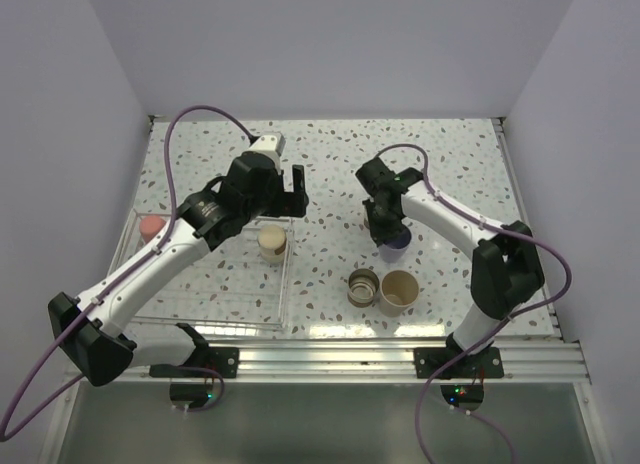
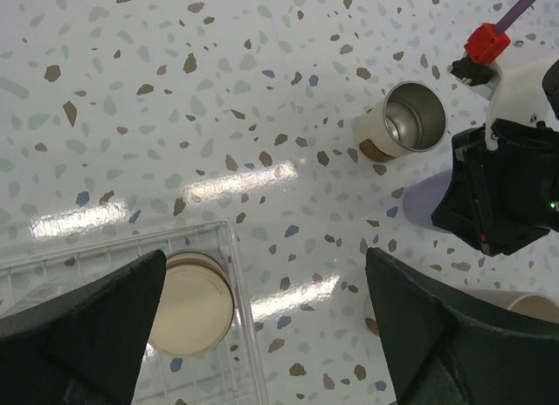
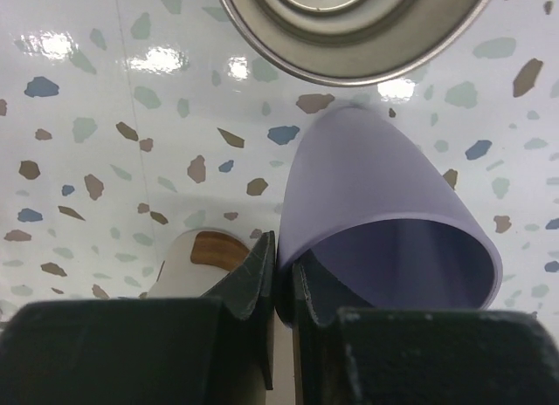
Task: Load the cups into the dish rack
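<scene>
The clear dish rack [image 1: 220, 294] lies at the left of the table. A coral red cup [image 1: 150, 227] stands at its far left and a cream-beige cup [image 1: 272, 242] near its right wall. My left gripper [image 1: 291, 189] is open and empty, above the table just beyond the rack; in the left wrist view [image 2: 271, 335] the cream cup [image 2: 188, 302] shows below, inside the rack's wall [image 2: 243, 318]. My right gripper [image 1: 385, 227] is shut on the rim of the lavender cup [image 1: 398, 241], one finger inside and one outside [image 3: 284, 283]. The lavender cup [image 3: 384, 195] is upright.
A metallic cup [image 1: 363, 287] and a beige cup with a brown band [image 1: 398, 291] stand close together near the front, just below the right gripper. The metallic cup [image 3: 349, 30] and the beige one [image 3: 201, 257] flank the lavender cup in the right wrist view.
</scene>
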Controlling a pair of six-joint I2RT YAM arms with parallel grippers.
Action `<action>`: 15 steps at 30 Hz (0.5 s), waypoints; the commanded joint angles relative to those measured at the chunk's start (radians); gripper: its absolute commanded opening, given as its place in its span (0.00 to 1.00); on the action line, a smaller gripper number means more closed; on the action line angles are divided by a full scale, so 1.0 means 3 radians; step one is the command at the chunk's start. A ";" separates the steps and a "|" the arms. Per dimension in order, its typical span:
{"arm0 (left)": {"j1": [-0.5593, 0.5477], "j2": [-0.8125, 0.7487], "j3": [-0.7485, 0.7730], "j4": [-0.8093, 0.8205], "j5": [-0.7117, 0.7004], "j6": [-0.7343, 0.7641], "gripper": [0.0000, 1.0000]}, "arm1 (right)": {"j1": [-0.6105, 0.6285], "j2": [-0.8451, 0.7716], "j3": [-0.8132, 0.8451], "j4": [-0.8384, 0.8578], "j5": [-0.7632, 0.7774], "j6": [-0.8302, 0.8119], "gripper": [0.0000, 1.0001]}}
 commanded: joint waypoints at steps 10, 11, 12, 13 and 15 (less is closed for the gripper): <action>-0.0008 0.0023 0.0468 0.0063 0.0073 0.0126 1.00 | -0.0003 -0.0783 0.0746 -0.0647 0.0369 -0.0141 0.00; -0.0008 0.0018 0.0489 0.0083 0.0119 0.0126 1.00 | 0.0002 -0.0819 0.0813 -0.0643 0.0256 -0.0156 0.00; -0.0003 -0.0003 0.0505 0.0114 0.0231 0.0131 1.00 | 0.0002 -0.0845 0.0880 -0.0637 0.0153 -0.0167 0.00; -0.0002 -0.0028 0.0510 0.0159 0.0293 0.0131 1.00 | -0.0003 -0.0896 0.1027 -0.0637 0.0051 -0.0157 0.00; 0.0003 -0.0120 0.0490 0.0303 0.0406 0.0111 1.00 | -0.0003 -0.0901 0.1212 -0.0673 -0.0205 -0.0080 0.00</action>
